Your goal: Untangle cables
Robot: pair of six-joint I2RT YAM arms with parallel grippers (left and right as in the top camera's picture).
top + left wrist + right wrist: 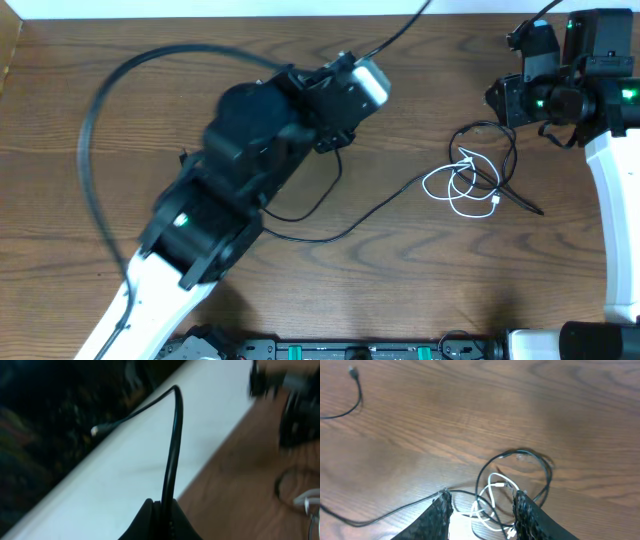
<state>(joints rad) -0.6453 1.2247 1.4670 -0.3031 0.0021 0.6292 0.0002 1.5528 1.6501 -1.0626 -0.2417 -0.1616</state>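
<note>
- The left end effector is clamped shut on the black cable. In the left wrist view the cord rises straight out of the closed fingers, bends over near the top of the frame and ends in a small plug at centre left.
- Judging by that grip near the plug, the likely purpose is to give this arm a free end it can draw away from the knot.
- In the overhead view the rest of the black cable sags from the left arm near upper centre, curves across the bare table, then climbs to the right into the tangle.
- That slack suggests the line is not yet pulling on the knot.
- The white cable lies on the table in small loops at centre right of the overhead frame. A black loop overlaps it, and which strand passes over which cannot be told.
- The right end effector hangs over this tangle with its fingers apart. In the right wrist view the white loops and part of the black loop lie between them, low in the frame. Nothing appears gripped.
- It is probably placed there to pin or lift the white cord while the other arm draws the black one clear.
</note>
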